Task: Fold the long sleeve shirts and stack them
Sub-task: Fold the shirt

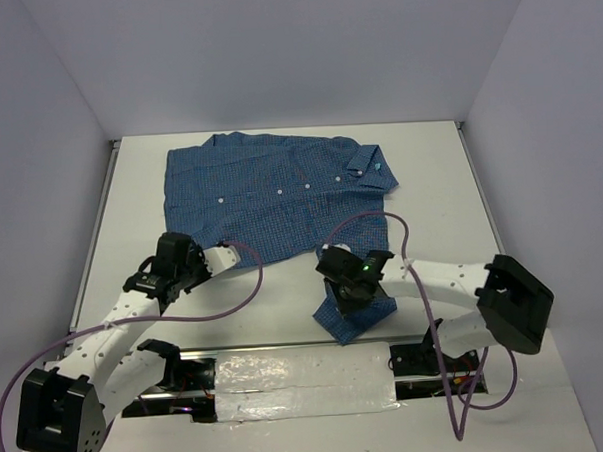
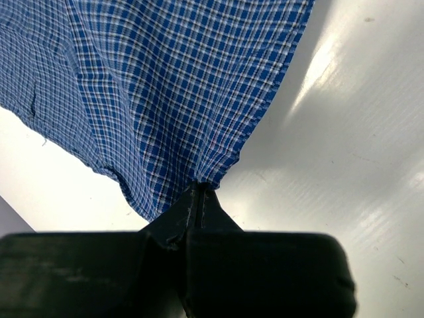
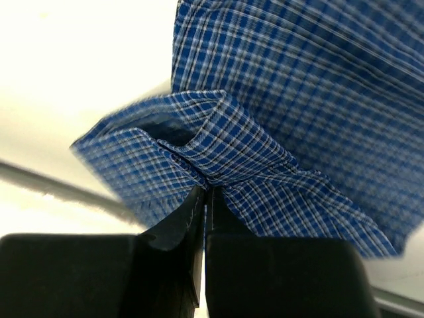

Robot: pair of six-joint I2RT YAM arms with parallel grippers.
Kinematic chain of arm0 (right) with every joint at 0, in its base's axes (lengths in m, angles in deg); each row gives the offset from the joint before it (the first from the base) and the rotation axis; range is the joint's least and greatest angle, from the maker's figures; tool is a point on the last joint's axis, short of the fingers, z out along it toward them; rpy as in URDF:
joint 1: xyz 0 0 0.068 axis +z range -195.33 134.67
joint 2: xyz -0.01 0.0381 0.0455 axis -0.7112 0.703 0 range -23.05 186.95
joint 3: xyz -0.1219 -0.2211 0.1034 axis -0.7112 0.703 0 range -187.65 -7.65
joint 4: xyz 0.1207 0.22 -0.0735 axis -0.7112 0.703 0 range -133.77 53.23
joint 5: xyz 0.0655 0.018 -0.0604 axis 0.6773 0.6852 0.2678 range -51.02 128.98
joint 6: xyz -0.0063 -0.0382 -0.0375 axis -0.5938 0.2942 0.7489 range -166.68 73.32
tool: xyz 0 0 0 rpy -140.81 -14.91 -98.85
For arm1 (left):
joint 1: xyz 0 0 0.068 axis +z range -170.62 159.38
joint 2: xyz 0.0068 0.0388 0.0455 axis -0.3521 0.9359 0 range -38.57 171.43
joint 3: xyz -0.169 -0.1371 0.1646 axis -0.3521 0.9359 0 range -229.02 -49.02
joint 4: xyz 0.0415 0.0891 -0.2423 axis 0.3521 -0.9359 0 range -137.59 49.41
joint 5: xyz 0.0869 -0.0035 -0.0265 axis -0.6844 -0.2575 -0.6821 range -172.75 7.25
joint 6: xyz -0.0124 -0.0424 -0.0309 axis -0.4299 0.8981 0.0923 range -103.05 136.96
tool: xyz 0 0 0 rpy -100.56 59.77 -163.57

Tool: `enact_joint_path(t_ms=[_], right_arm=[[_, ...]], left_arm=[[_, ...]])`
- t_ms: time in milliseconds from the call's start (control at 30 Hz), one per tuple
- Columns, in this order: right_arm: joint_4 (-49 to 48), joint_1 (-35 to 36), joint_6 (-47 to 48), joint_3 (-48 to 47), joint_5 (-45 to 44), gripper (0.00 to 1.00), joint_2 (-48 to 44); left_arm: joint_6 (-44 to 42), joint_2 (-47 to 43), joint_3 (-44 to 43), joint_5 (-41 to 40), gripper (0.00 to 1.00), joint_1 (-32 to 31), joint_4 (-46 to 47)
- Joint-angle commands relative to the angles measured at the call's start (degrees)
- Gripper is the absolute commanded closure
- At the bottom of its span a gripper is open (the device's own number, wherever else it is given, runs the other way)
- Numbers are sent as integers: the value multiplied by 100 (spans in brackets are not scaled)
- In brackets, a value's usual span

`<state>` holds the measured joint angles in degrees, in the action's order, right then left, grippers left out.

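The blue finely checked long sleeve shirt (image 1: 270, 192) lies front up at the middle back of the table, white buttons in a row, collar at the right. My left gripper (image 1: 196, 259) is shut on the shirt's near-left edge; the left wrist view shows the cloth (image 2: 179, 93) bunched into its closed tips (image 2: 201, 192). My right gripper (image 1: 353, 299) is shut on a cuffed sleeve end (image 1: 357, 314) near the table's front; the right wrist view shows the folded cuff (image 3: 218, 152) pinched at its tips (image 3: 207, 189).
White table (image 1: 451, 199) with grey walls at the left, back and right. Purple cables (image 1: 235, 299) loop from both arms over the table. A shiny strip (image 1: 298, 371) runs along the near edge between the arm bases.
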<state>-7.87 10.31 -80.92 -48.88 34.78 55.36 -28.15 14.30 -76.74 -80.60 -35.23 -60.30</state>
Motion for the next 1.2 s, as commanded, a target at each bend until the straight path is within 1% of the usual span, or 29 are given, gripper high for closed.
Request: enact_joint_path(t_ms=[0, 67, 133, 200, 233, 300, 400, 433, 500, 533, 633, 667, 733, 767, 800, 833, 900, 933, 1000, 1033, 1100, 1133, 1167], right_arm=[[556, 79, -311, -157, -343, 100, -764], [943, 79, -565, -183, -440, 100, -1300], [1190, 79, -811, -236, -432, 100, -1852], [1524, 79, -987, -297, -397, 100, -2188], [1647, 79, -1119, -437, -379, 100, -2503], [1981, 88, -1208, -674, -335, 100, -2795], [2596, 88, -1427, -1342, -553, 100, -3305], [2737, 88, -1462, -1752, -642, 100, -3558], [3106, 88, -1515, -2194, -913, 100, -3832], [3203, 88, -1516, -2622, -1011, 100, -3894], [3301, 88, -1367, -3362, -1327, 100, -3939], [3196, 88, -1279, -3530, -1398, 100, -3895], [3012, 88, -867, -4049, -1556, 100, -3615], [2993, 88, -726, -4268, -1592, 100, -3483], [2984, 88, -498, -4714, -1635, 100, -3247], [3002, 88, -409, -4919, -1827, 100, -3149], [3002, 79, -233, -5401, -2100, 100, -2991], [2880, 79, 63, -5482, -2311, 100, -2955], [2678, 70, 434, -5501, -2374, 100, -2884], [2389, 61, 853, -5457, -2305, 100, -2849], [2081, 61, 1225, -5247, -2277, 100, -2674], [1705, 9, 1575, -5159, -2277, 100, -2595], [1440, -78, 1787, -4914, -2156, 100, -2455]], left_arm=[[-43, -162, -66, -127, 100, -24, -270], [-25, -302, -93, -162, 100, -15, -726], [-173, -670, -84, -189, 100, -15, -1025], [-314, -1108, -58, -180, 100, -15, -1438], [-437, -1242, -58, -171, 100, -15, -1562], [-491, -1524, -84, -145, 100, -15, -1913], [-508, -1665, -233, -22, 100, -15, -2379], [-543, -1682, -277, 109, 100, -15, -2476], [-587, -1709, -356, 259, 100, -15, -2730], [-570, -1718, -382, 285, 100, -15, -2740], [-719, -1630, -505, 443, 100, -15, -2907], [-780, -1543, -628, 696, 100, -15, -2995], [-807, -1411, -908, 1005, 100, -7, -3276], [-790, -1254, -1041, 1294, 100, -7, -3372], [-824, -1174, -1155, 1436, 100, -7, -3652], [-851, -1042, -1356, 1541, 100, -7, -3785], [-755, -927, -1437, 1692, 100, -7, -3927], [-685, -875, -1429, 1675, 100, -7, -3857], [-483, -830, -1385, 1631, 100, 20, -3743], [-378, -760, -1376, 1596, 100, 46, -3516], [70, -620, -1463, 1464, 100, 125, -3269], [202, -384, -1533, 1420, 100, 160, -3111], [508, -225, -1621, 1385, 100, 247, -3084]])
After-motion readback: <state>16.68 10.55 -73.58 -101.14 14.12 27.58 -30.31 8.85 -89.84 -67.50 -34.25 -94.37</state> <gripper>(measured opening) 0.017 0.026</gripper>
